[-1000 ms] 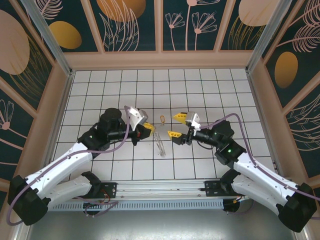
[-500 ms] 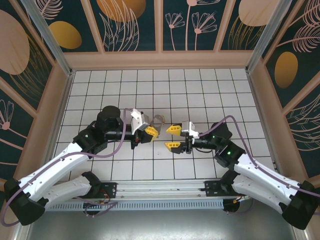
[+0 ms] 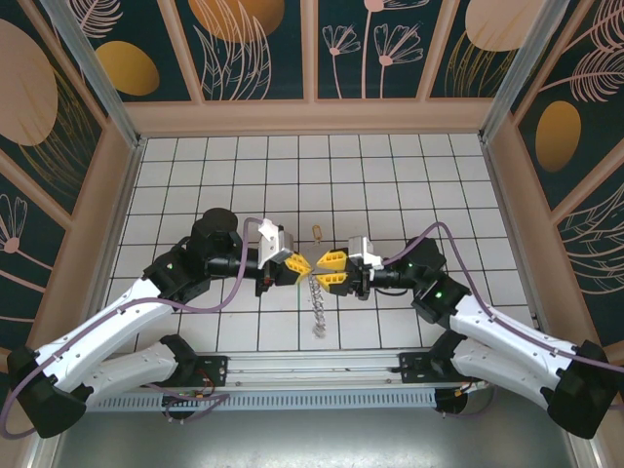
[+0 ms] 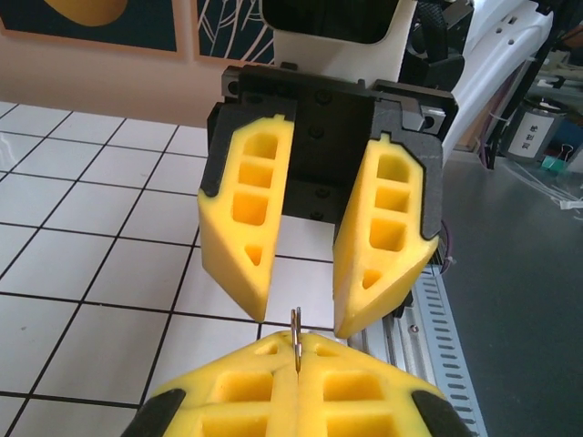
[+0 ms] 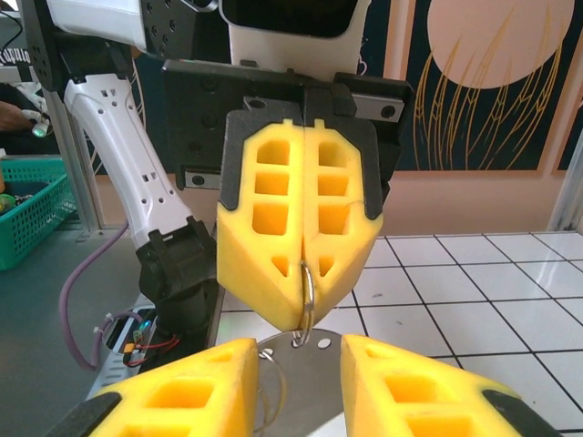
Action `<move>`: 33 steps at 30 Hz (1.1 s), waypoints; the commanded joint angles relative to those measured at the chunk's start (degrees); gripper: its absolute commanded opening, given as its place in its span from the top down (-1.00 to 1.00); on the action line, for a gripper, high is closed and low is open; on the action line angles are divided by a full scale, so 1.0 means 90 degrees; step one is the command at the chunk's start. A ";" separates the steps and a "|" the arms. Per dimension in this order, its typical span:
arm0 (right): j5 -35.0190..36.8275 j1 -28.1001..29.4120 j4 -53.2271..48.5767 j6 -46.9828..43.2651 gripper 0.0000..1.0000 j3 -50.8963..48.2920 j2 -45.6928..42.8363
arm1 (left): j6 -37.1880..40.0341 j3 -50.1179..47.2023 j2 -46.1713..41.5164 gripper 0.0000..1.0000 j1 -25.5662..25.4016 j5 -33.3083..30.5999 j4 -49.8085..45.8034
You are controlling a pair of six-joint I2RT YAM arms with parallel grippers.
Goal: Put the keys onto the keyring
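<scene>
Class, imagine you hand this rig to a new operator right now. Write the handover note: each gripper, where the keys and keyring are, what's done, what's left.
Left gripper: shut on the keyring, pinching the wire at its fingertips.
Right gripper: jaws apart, tips facing the left gripper's, either side of the ring.
Keys: a bunch trails below the two grippers in the top view. A small orange thing lies apart on the tiled floor just beyond them.
Done: ring held off the floor. Unclear whether the bunch is threaded on it.
Left: finish getting the keys onto the ring.
</scene>
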 commanded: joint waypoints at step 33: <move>-0.0019 0.0244 0.0701 0.0146 1.00 0.0157 0.0383 | 0.0235 0.0328 0.0167 1.00 -0.0220 0.0085 -0.0396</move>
